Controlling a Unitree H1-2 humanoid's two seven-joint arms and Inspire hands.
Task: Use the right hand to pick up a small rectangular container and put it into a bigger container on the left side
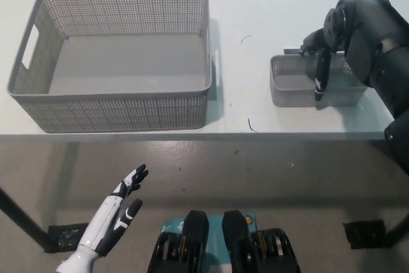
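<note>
Big basket (115, 55) lies left on the table (255, 4), small basket (307, 81) right

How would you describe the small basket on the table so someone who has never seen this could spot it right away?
On the white table, look to the right side, beside the black right hand. The small basket sits there near the front edge, a grey perforated rectangular tray. It is much smaller and shallower than the large basket on the left.

white table (255, 4), grey floor (307, 183)
</note>
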